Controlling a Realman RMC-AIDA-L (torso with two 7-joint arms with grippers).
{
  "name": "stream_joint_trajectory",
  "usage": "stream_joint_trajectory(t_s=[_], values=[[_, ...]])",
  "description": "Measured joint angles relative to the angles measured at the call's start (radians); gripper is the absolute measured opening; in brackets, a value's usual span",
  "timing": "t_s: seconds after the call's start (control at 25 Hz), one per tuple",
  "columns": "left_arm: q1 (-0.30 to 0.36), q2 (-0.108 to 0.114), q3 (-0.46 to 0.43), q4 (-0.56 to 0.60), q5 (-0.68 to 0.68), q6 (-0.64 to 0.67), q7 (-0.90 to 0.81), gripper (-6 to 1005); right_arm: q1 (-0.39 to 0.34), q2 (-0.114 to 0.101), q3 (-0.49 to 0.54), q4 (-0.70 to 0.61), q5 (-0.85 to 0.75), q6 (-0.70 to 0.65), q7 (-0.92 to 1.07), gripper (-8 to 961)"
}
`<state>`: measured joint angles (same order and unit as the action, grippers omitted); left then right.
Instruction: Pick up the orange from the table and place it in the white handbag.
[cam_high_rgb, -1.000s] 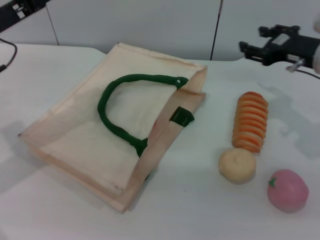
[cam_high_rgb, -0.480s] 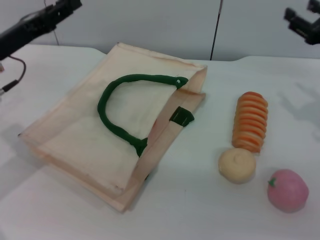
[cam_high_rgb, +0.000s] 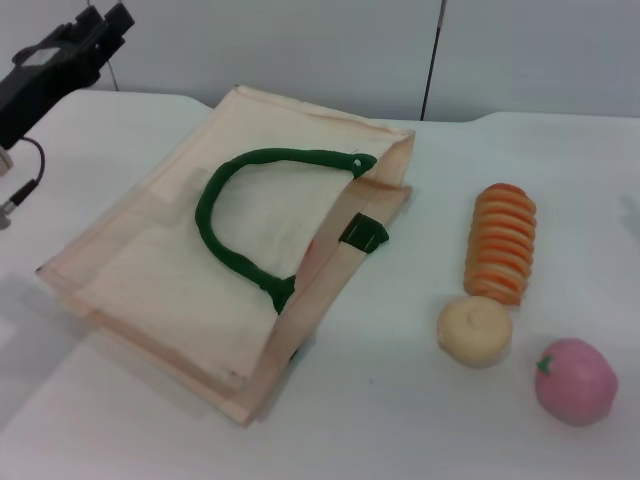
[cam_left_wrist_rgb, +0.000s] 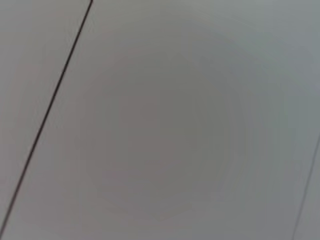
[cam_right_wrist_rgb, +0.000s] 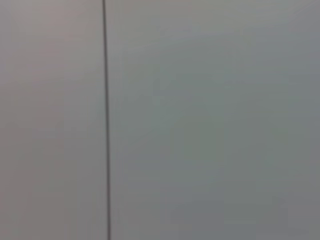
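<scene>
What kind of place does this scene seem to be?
Probably a robot test bench in a lab, not a home: a plain white table against bare grey wall panels, with a white handbag, a striped roll and a pink round fruit laid out, and the left gripper raised at the far corner.

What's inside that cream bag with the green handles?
Through the white handbag's open mouth only a faint reddish-orange patch shows near the green tab; the fabric covers everything else inside, so I can't say what it is.
</scene>
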<state>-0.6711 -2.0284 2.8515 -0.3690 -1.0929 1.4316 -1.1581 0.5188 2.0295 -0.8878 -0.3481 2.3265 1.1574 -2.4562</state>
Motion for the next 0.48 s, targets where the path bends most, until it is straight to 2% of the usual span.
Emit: stream_joint_trajectory(t_s=[0.48], values=[[0.050,-0.002,0.000,0.211,-0.177,-0.109,0.382,511,0.014,0.000,0.001,0.216,0.286,0.052,-0.221,654]])
